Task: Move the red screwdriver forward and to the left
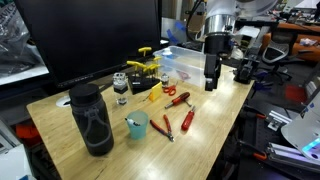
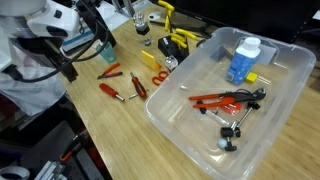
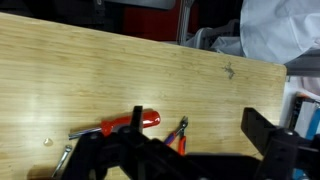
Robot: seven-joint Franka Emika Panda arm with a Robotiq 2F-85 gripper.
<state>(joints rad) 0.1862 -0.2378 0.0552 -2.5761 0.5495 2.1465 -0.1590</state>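
The red screwdriver (image 1: 187, 121) is seen lying flat on the wooden table (image 1: 60, 112), toward the long edge beside the arm and near the red scissors (image 1: 178, 98). In the wrist view the screwdriver (image 3: 137, 121) is shown at the left finger. The jaws are held wide apart above the wood, and nothing is gripped or touched.

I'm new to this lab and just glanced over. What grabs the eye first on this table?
The big clear bin on the wooden table, holding a blue bottle. Then the tall black bottle beside a teal cup, and the gripper hanging over the wood near scattered red tools.
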